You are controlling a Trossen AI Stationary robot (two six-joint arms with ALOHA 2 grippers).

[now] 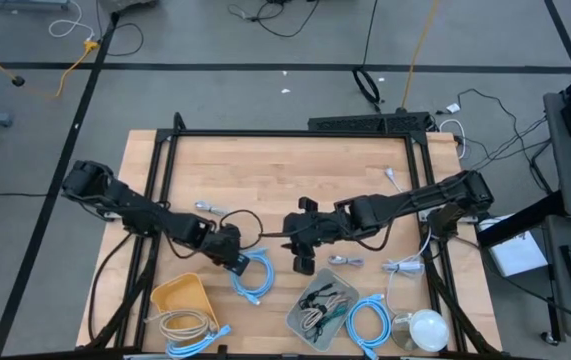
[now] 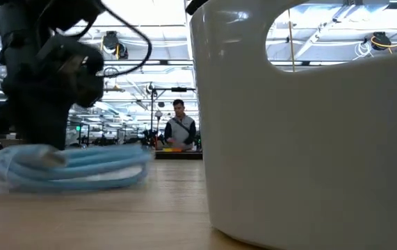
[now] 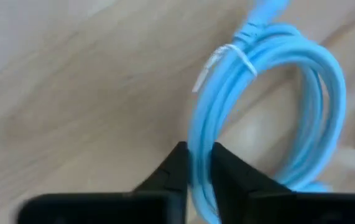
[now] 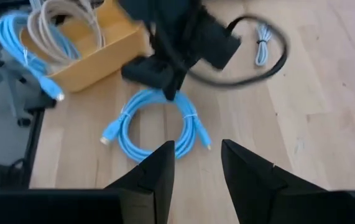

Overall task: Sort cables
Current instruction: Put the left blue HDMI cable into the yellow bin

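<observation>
A light-blue cable (image 1: 253,275), coiled and tied with a white tie (image 3: 236,57), lies flat on the wooden table (image 1: 265,170) near its middle. My left gripper (image 3: 200,169) is shut on the coil's left side. In the low view the left gripper (image 2: 45,83) stands over the coil (image 2: 73,163). My right gripper (image 1: 305,255) hangs open above the table just right of the coil, holding nothing; its fingers (image 4: 161,168) are well above the table. My left gripper pinches the bundled strands on one side of the loop (image 3: 197,146) between its two fingers (image 3: 177,171). The fingers come slanting down from the table's left and lie across the strands. The coil rests flat on the table (image 2: 115,201).
A yellow bin (image 1: 183,300) with a beige cable stands at the near left, another light-blue cable (image 1: 200,340) beside it. A grey tray (image 1: 320,305) holds thin cables. A light-blue coil (image 1: 370,320) and a round white object (image 1: 425,328) lie near right. Small grey bundles (image 1: 403,266) are scattered.
</observation>
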